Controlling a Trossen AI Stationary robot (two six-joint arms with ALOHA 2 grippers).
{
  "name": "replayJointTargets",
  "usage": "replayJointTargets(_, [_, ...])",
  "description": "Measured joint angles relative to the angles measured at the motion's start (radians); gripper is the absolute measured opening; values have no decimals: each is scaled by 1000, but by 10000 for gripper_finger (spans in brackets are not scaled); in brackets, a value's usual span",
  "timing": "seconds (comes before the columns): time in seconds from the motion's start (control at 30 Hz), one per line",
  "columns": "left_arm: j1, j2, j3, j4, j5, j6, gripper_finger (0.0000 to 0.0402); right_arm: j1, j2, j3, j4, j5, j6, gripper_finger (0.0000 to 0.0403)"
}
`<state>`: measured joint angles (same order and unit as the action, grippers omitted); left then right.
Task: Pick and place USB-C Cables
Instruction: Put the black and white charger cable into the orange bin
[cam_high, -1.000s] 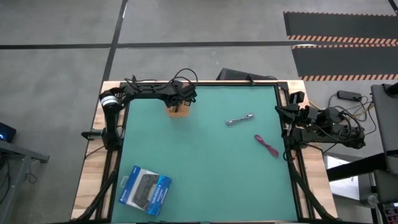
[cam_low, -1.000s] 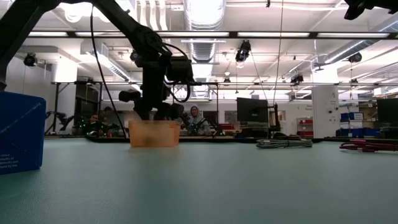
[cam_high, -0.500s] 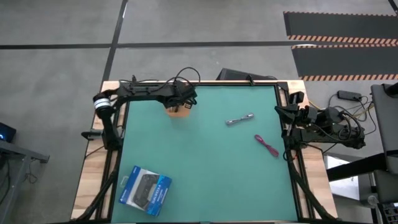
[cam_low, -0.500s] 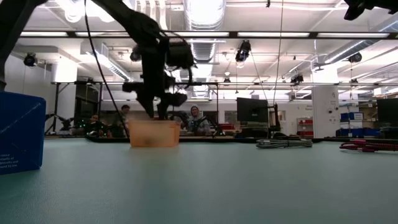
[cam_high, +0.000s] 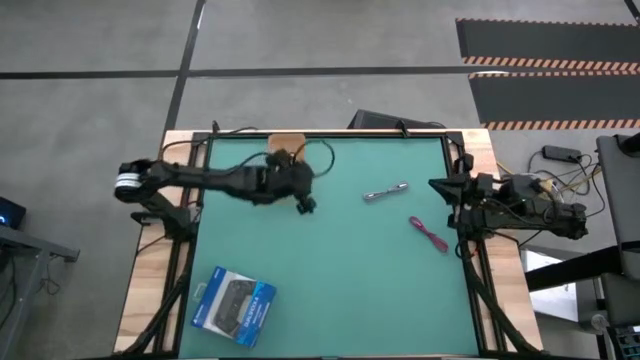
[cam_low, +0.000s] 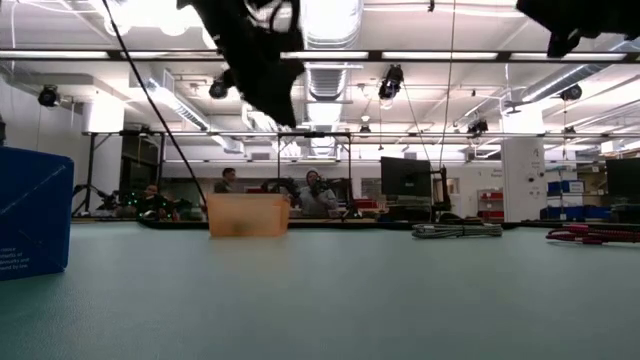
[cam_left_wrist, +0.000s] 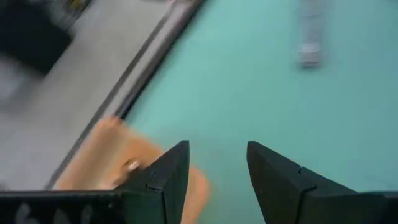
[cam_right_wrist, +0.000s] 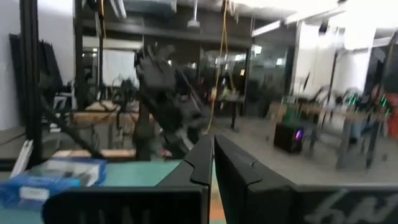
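My left gripper is open and empty. It hangs high over the green mat, just near-side of the orange box. The silver-grey cable lies flat on the mat right of centre. The magenta-pink cable lies nearer the right edge. My right gripper is shut and empty, raised at the right edge beside both cables. A whitish and dark bundle shows partly inside the orange box.
A blue-and-black box sits at the mat's near-left corner. The orange box stands by the far edge rail. Bare mat stretches between the box, the cables and the near edge. People show in the room beyond the table.
My left gripper has risen out of the orange box and swung toward the table's middle and near side, well above the mat. My right arm has edged in a little toward the table's left. The cables have stayed where they were.
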<state>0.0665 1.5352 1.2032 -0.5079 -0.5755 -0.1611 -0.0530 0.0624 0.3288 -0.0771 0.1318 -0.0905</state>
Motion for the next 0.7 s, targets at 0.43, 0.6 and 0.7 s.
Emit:
replayJointTargets(0.43, [-111,-266,-444,736,268,277,146,0,135,-5,-26,1,212,9])
replayJointTargets(0.6, [-101,-347,-539,863,258,280,146,0,262,9,16,45,253,9])
replayJointTargets(0.7, [-99,-384,-579,907,237,281,146,0,343,33,13,78,256,9])
